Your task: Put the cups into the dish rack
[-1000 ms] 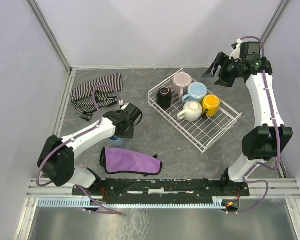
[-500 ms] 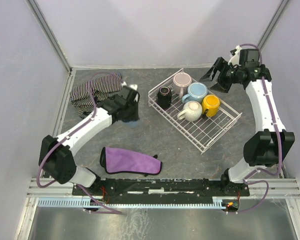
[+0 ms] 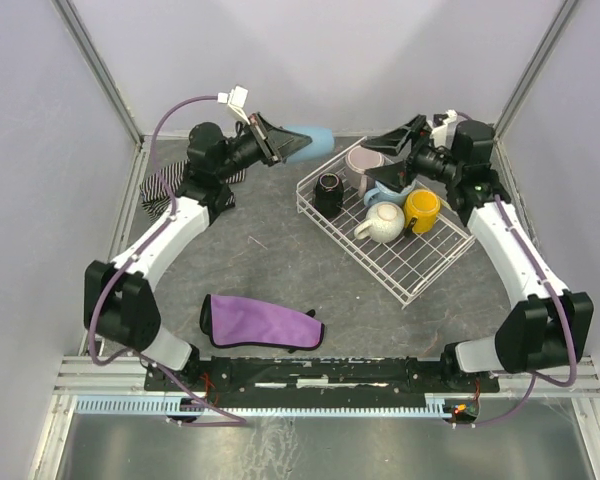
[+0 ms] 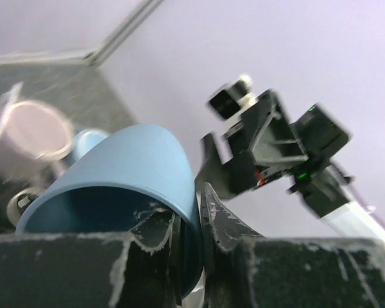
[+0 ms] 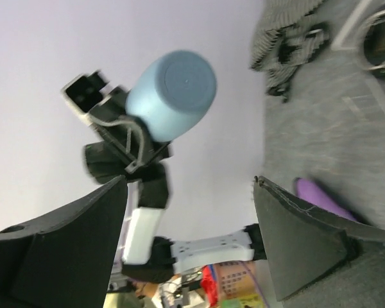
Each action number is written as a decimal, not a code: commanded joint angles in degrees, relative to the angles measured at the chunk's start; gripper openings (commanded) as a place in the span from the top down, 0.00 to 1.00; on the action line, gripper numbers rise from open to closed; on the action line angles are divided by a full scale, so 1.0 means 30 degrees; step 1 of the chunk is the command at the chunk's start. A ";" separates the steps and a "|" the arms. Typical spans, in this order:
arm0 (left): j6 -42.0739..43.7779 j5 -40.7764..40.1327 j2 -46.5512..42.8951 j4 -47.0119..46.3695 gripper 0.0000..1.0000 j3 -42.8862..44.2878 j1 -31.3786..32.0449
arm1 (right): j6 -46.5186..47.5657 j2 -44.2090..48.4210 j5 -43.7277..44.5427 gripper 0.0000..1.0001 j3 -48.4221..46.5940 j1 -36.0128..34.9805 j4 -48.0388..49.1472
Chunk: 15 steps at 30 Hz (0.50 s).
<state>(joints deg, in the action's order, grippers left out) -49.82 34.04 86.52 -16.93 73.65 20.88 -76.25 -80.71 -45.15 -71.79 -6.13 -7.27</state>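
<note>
Dusty-blue cup (image 3: 305, 142) in left end effector (image 3: 272, 147)

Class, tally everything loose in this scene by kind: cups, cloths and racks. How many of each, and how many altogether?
Cups: 6 (black cup, pink cup, light blue cup, cream-white cup, yellow cup, dusty-blue cup)
Cloths: 2 (purple cloth, striped cloth)
Dish rack: 1
Total: 9
</note>
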 commanded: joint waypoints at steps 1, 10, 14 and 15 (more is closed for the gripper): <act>-0.8594 0.2791 0.1370 -1.3486 0.97 -0.1106 0.0038 | -0.6036 0.1235 0.1262 0.13 0.0927 -0.1799 0.6829; -0.9301 0.5048 0.2181 -1.5793 0.97 0.0023 0.0046 | -0.7647 0.0109 0.2553 0.07 -0.0287 -0.3169 0.7041; -0.9476 0.5647 0.2129 -1.6147 0.97 0.0033 0.0039 | -0.7634 -0.0411 0.2334 0.07 -0.0771 -0.3366 0.6733; -0.9343 0.5770 0.2090 -1.5842 0.97 0.0053 0.0033 | -0.7657 -0.0510 0.2403 0.07 -0.0801 -0.3408 0.6836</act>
<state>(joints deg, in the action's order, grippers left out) -75.31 47.64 93.67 -59.42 71.37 20.97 -97.97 -81.19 -38.68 -70.67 -15.70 11.14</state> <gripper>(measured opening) 0.183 0.929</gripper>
